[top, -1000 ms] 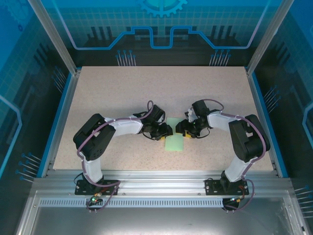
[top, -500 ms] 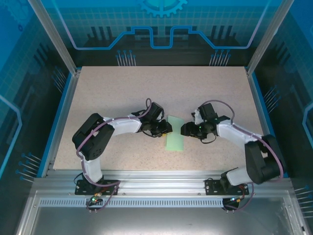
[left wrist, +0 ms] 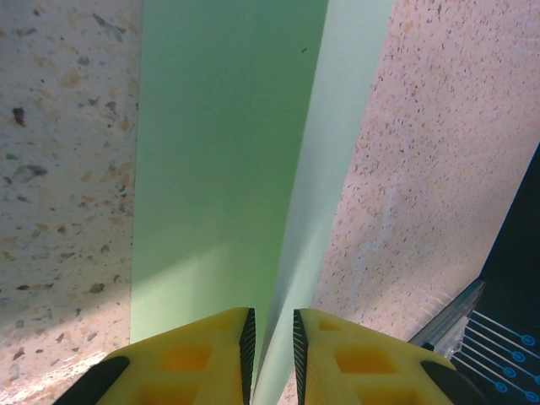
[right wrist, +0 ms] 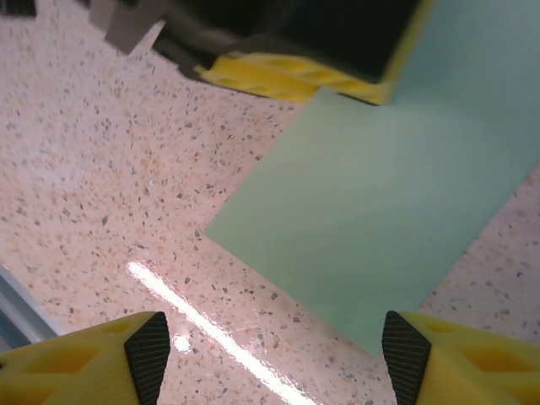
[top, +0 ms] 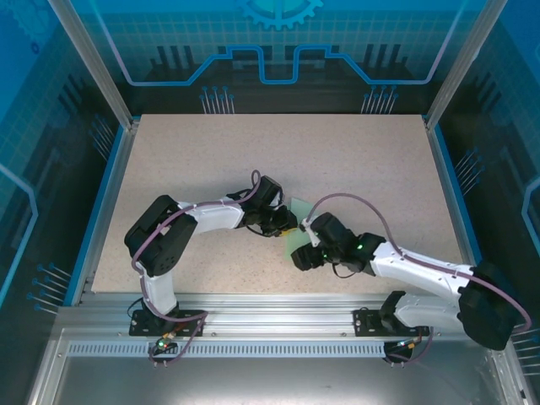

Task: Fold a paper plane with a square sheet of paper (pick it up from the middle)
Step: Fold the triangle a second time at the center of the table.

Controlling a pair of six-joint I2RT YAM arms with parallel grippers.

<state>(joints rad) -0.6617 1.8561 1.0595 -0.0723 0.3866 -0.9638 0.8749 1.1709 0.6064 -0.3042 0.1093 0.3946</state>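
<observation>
L claw (left wrist: 272, 337): yellow fingers pressed nearly together, pinching what looked like the lifted long edge of the paper; sat at its left side in top view.
Sheet: the square sheet of paper (left wrist: 211, 169), pale green, looked folded to a two-layer rectangle. Lay mid-counter (top: 211, 160) between the two claws, w/ a lighter strip running into the L claw's gap.
R claw (right wrist: 274, 359): fingers spread wide, nothing between them. Hovered over the sheet's near corner, prob. not touching; contact couldn't be confirmed.
Stage (est.): early fold only; paper plane not yet formed.
Risk, L side: thin paper could slip out of the pinch if the L claw pulled too fast or gripped only one layer. The flap would then drop back and the crease would go crooked.
Risk, L side 2: a hard pull w/ no hold-down could drag the whole sheet across the smooth counter and lose alignment.
Risk, middle: layers could skew against each other, so the next fold would land off the centre line.
Risk, R side: the R claw coming down open on the corner could crumple or dog-ear it, or push the sheet toward the L claw and buckle it.
Risk, R side 2: the claws were close together, so a careless move could knock one into the other.
Count, arms: 2.
Count, claws: 2 (1 pinching, 1 spread).
Count, sheets: 1.
Count, counter: 1.
</observation>
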